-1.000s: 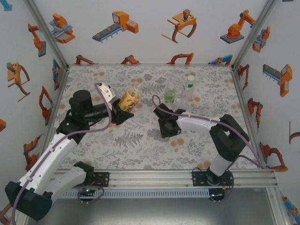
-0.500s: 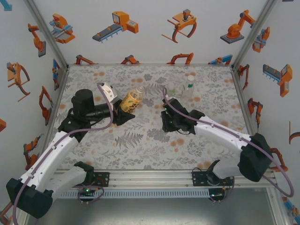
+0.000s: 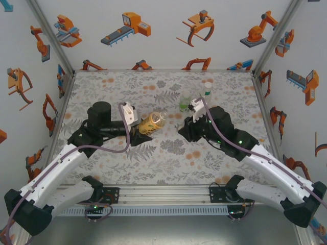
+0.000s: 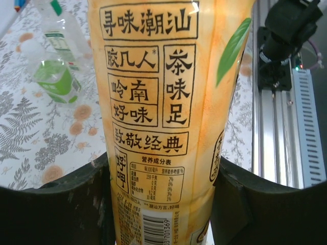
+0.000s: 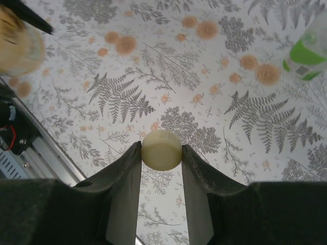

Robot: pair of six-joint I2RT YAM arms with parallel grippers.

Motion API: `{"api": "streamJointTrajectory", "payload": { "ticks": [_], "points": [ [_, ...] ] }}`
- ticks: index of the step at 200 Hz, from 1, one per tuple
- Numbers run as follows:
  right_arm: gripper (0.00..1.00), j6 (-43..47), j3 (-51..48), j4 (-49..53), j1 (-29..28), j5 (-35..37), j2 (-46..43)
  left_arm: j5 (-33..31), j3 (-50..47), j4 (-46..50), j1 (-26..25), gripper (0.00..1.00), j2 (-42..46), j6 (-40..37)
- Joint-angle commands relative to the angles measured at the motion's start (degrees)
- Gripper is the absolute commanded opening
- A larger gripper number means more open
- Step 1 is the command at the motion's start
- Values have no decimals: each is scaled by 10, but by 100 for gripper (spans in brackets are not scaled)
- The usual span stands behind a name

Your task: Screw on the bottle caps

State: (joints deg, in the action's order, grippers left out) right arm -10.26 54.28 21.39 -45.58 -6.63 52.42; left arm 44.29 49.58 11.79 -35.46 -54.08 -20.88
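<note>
Amber plastic meets its lid: the left claw (image 4: 161, 176) is clamped around the lower body of the amber-yellow bottle (image 3: 151, 123), holding it clear of the table (image 3: 107, 84) and tipped over toward the right arm. Facing it, the right claw (image 5: 161, 149) is pinched tight on a cream-white cap (image 5: 161, 153), gripped by its sides between the two fingers. Bottle and cap hang near each other, but apart, above the middle of the floral table. At the far side stand the short green-tinted bottle (image 3: 184, 103) and, near it, the slim clear bottle (image 3: 207, 93).

The step in hand appears to be bringing the cap to the amber bottle's neck; nothing is threaded yet. The next move likely calls for lining the cap's axis up with the tilted neck, seating it squarely on the mouth, then turning it while the left claw keeps the bottle from spinning. A skewed approach could cross the threads or knock the cap loose.
</note>
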Motion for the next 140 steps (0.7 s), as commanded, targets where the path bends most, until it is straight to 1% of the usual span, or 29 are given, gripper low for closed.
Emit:
{"api": "streamJointTrajectory", "payload": {
  "ticks": [1,30,50,111,140],
  "points": [
    [13,98,20,-5,2,-64,-48,19,-6,30,-10,0,13,-65],
    [8,173,17,-10,2,-151,-97,33,-6,56,-22,0,12,-110],
    [8,203,20,-9,2,-189,-116,33,-4,73,-29,0,11,-130],
    [6,272,36,-3,2,-294,-117,17,5,110,-50,0,1,-164],
    [6,280,37,-18,2,-323,-112,11,7,119,-58,0,0,-171]
  ]
}}
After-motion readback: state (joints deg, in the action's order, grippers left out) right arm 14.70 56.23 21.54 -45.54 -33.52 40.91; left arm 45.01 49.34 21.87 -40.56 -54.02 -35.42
